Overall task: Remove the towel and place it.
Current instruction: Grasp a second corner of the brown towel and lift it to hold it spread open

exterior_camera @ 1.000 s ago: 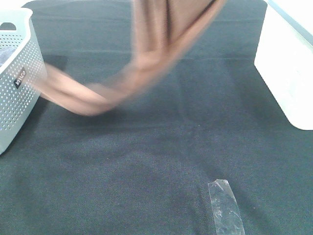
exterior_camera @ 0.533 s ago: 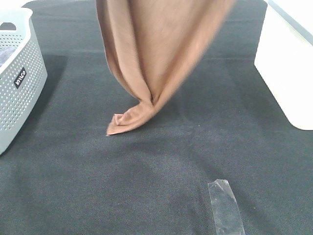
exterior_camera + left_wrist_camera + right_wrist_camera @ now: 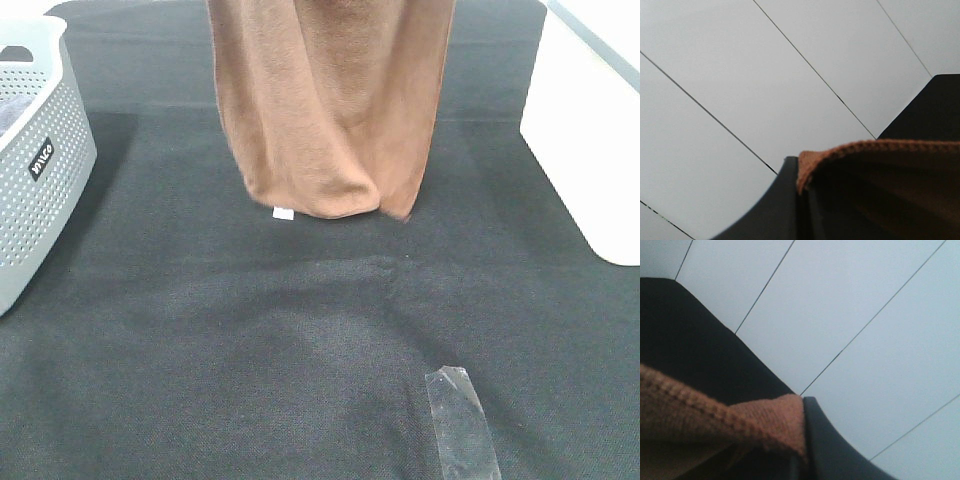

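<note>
Towel [image 3: 330,110] hanging over table, hem pinched in both jaws

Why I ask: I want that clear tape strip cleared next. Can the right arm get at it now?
Probably not yet. The tape lies uncovered on the black cloth, but the right end effector is shut on the hanging towel and would have to release it first.
</note>
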Robot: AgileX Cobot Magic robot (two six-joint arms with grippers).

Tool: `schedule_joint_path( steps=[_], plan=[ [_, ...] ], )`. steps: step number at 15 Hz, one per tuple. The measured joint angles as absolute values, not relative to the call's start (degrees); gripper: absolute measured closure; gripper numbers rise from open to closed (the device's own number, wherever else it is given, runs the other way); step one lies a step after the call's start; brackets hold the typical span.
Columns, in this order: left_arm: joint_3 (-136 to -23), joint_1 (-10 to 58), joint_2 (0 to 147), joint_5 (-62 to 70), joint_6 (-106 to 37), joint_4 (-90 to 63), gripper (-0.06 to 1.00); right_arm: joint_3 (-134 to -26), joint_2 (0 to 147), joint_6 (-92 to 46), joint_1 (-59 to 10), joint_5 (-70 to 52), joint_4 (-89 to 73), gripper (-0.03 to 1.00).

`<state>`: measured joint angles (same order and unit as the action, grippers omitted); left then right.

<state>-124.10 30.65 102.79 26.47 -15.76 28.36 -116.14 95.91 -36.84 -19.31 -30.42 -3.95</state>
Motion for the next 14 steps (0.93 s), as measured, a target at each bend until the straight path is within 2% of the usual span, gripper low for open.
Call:
schedule_joint_path(
  steps=[3,7,14],
  plan=[
    [-124.1,27.4,104.1,20.0,-15.6,28.4,0.94,-116.2,97.8,-41.0,-19.3,-21.7,-5.4,0.96],
    [-124.1,22.8,107.4,6.8,-15.6,28.2,0.94,-117.3,102.8,-38.0,-19.3,-11.4,-6.0,0.96],
    [-124.1,14.8,116.8,-17.8,-15.6,24.8,0.94,-131.0,116.0,-36.3,-19.3,-0.6,-10.7,0.96]
  ],
)
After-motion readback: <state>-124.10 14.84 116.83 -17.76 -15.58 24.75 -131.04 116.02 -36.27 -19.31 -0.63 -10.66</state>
